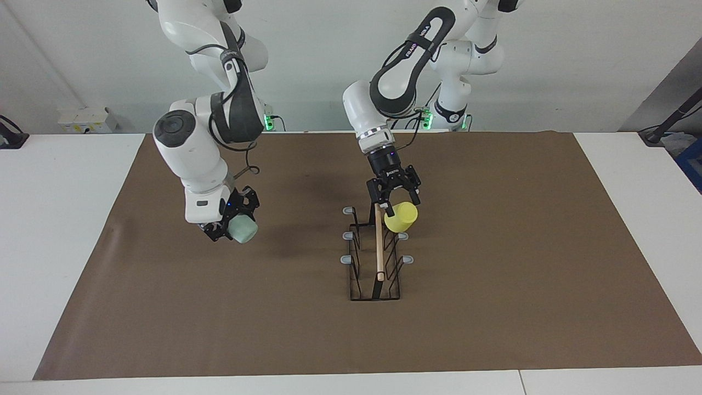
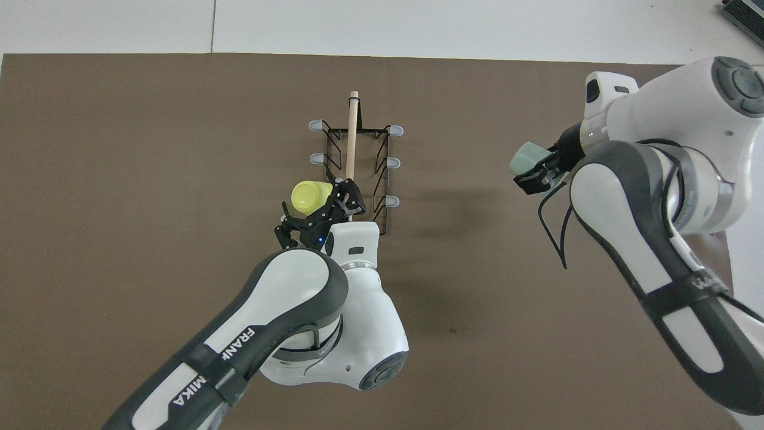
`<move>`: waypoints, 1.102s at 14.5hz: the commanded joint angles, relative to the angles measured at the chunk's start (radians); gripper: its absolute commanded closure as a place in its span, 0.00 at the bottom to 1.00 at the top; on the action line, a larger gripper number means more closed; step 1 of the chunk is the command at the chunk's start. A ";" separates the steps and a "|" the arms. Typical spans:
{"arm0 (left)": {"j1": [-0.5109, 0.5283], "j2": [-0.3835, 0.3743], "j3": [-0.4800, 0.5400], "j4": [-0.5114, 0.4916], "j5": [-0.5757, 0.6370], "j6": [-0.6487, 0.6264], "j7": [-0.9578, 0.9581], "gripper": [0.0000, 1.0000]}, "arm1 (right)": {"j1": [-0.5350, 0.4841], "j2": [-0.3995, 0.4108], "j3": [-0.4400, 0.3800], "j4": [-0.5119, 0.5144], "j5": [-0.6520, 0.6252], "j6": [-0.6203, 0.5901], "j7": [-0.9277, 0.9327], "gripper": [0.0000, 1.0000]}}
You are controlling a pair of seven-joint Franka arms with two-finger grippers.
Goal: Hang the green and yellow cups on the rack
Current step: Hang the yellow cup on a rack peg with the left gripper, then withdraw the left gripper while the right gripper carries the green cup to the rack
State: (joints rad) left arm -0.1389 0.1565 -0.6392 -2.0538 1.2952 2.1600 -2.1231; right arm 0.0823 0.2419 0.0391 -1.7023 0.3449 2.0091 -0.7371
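Note:
The black wire rack [image 1: 375, 274] with a wooden rod [image 1: 378, 247] stands mid-mat; it also shows in the overhead view [image 2: 382, 179]. The yellow cup [image 1: 401, 216] sits tilted, base up, over the rack's peg nearest the robots on the left arm's side; it also shows in the overhead view [image 2: 310, 196]. My left gripper [image 1: 399, 206] is right above it, fingers spread either side of the cup. My right gripper [image 1: 233, 227] is shut on the mint green cup [image 1: 244, 230] and holds it above the mat toward the right arm's end, apart from the rack; the overhead view shows this cup too [image 2: 526, 160].
A brown mat [image 1: 493, 307] covers the table. The rack's other pegs [image 1: 345, 259] are bare.

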 commanded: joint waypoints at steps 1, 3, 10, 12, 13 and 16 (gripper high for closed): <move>0.002 -0.034 0.062 0.070 -0.221 0.050 0.335 0.00 | -0.029 -0.047 0.008 -0.030 0.243 0.026 -0.089 1.00; 0.004 -0.051 0.111 0.093 -0.357 0.064 0.541 0.00 | -0.035 -0.067 0.008 -0.060 0.426 0.064 -0.161 1.00; -0.008 -0.173 0.379 0.126 -0.946 0.112 1.411 0.00 | 0.109 -0.187 0.010 -0.350 1.045 0.393 -0.546 1.00; -0.011 -0.205 0.468 0.126 -1.118 0.093 1.657 0.00 | 0.189 -0.201 0.010 -0.390 1.254 0.526 -0.693 1.00; -0.019 -0.213 0.513 0.129 -1.177 0.068 1.756 0.00 | 0.221 -0.201 0.010 -0.392 1.326 0.577 -0.756 1.00; -0.008 -0.203 0.599 0.233 -1.304 -0.118 2.047 0.00 | 0.296 -0.199 0.010 -0.401 1.575 0.648 -0.928 1.00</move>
State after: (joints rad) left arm -0.1376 -0.0499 -0.0851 -1.8863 0.0575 2.1550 -0.2314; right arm 0.3507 0.0727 0.0509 -2.0682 1.7813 2.6273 -1.5591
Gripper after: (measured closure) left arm 0.000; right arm 0.295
